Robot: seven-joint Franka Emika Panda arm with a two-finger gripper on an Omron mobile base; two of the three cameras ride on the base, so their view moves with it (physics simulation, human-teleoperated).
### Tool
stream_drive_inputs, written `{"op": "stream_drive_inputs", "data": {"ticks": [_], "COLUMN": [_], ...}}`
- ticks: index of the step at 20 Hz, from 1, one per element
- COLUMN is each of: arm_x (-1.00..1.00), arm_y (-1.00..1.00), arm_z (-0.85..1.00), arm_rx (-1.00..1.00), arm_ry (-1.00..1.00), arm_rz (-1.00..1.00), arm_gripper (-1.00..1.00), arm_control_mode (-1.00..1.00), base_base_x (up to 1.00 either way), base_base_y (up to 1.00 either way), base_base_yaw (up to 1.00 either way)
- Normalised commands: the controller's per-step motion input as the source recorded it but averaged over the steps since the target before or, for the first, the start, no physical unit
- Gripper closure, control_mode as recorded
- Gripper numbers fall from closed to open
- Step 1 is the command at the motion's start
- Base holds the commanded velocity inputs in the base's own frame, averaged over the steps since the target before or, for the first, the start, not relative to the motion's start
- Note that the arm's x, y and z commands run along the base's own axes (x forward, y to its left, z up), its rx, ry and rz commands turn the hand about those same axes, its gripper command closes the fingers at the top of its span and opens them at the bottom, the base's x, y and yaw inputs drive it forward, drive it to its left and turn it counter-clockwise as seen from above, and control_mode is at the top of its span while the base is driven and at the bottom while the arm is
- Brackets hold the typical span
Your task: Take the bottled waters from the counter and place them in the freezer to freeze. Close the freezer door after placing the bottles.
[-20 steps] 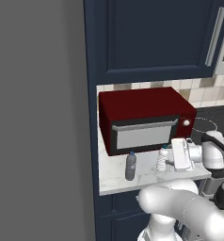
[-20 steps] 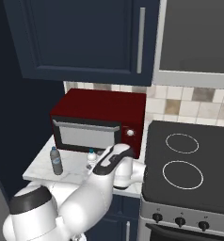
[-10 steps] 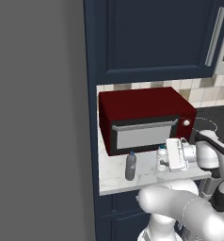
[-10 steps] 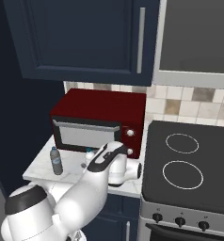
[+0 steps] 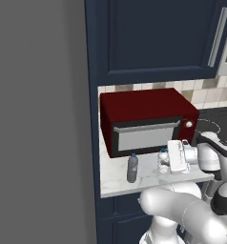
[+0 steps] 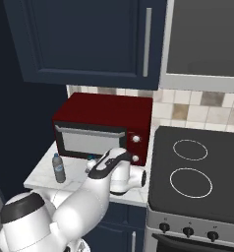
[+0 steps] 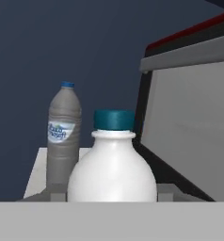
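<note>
The white bottle (image 7: 112,164) with the blue-green cap is standing upright on the counter (image 5: 149,180), directly in front of the hand and filling the space between its fingers. It is looking smooth and rounded, probably light yet heavier than an empty one if full of water, stiff enough at the shoulder but liable to slip or dent under a hard squeeze. The ribbed body below the shoulder is seeming the safest place to hold, low enough that the bottle is not tipping. The gripper (image 5: 164,162) is reaching in from the side, with its jaws appearing to be coming in around this bottle; whether they are already pressing on it, I cannot tell.

Beyond and to the far side of the gripper, the grey bottle (image 7: 63,134) is standing apart on the same counter. The red microwave (image 5: 146,119) is sitting just behind both.

The hand view is showing the grey bottle's label and the white bottle's cap up close. The base views are showing instead the arm's reach, the stovetop (image 6: 202,172) and the navy cabinets (image 6: 89,44) above.
</note>
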Motion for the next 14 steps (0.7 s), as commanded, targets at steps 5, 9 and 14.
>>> {"op": "stream_drive_inputs", "data": {"ticks": [5,9,14], "arm_x": [0.0,-0.36,-0.84], "arm_y": [-0.08,0.0,0.0], "arm_z": [0.16,0.89,1.0], "arm_rx": [-0.03,0.01,0.1], "arm_ry": [0.1,0.07,0.13], "arm_rz": [-0.01,0.03,-0.03], "arm_gripper": [1.0,1.0,1.0], "arm_control_mode": [-1.0,-1.0,-1.0], "base_base_x": [0.0,0.0,0.0], "base_base_y": [0.0,0.0,0.0], "base_base_yaw": [0.0,0.0,0.0]}}
